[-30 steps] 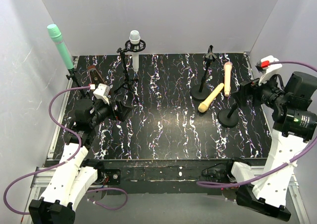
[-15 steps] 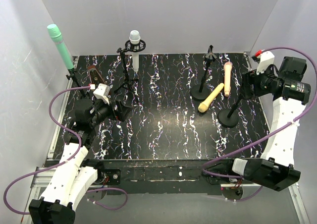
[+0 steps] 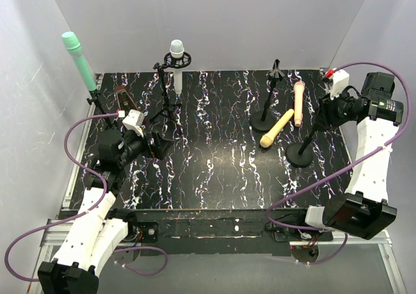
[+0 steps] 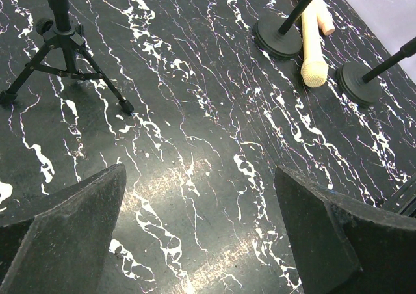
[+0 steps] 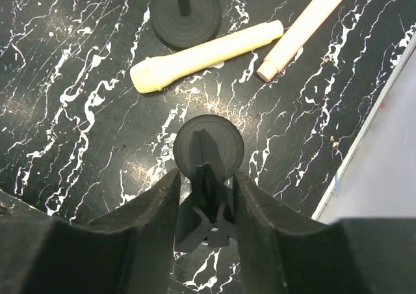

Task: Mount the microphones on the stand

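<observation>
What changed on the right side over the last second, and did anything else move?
The right arm folded in and shifted toward the far side. The right claw narrowed from wide open onto the clip of the near-right round-base stand, apparently pinching it. Unchanged: left claw open and parked, yellow microphone and pink microphone lying flat, mint microphone and white microphone mounted.

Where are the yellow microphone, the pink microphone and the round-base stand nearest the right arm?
yellow microphone (image 3: 277, 126): top view, middle of its handle.
pink microphone (image 3: 298, 105): top view, middle of its handle.
round-base stand (image 3: 296, 157): top view, on its disc base.
</observation>
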### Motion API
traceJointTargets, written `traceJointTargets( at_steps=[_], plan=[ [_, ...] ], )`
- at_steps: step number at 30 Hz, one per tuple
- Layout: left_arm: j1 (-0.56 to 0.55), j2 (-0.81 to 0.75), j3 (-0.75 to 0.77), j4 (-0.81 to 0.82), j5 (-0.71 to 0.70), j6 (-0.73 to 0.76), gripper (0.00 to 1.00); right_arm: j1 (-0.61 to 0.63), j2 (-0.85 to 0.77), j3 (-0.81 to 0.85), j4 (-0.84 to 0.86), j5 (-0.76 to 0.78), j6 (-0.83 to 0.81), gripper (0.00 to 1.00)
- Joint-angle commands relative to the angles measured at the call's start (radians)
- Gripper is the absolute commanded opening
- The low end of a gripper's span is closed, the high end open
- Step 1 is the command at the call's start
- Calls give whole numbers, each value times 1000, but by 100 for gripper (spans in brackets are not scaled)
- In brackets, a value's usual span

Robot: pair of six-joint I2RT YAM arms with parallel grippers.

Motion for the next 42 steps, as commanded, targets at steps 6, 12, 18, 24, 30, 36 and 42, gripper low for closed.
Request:
traceJointTargets(
  at_steps=[6, 12, 18, 24, 30, 36, 42],
  plan=[
    [-4, -1, 37, -9, -4, 13, 98, -1, -26, 52, -67, -61, -121, 8],
    [-4, 2, 39, -10, -1, 15, 98, 0, -62, 140, -203, -140, -191, 6],
    [-4, 11, 40, -10, 2, 16, 98, 144, -86, 171, -351, -176, -268, 6],
    [-4, 9, 49, -16, 2, 30, 98, 446, -101, 118, -332, -163, -261, 6],
    [-4, -9, 37, 7, 17, 41, 98, 677, 7, 196, -283, -158, -274, 6],
    [-4, -3, 39, -1, 8, 62, 98, 795, 197, 383, -285, -160, -331, 7],
    [-4, -6, 37, -2, 3, 69, 98, 820, 320, 485, -291, -179, -377, 9]
  ],
)
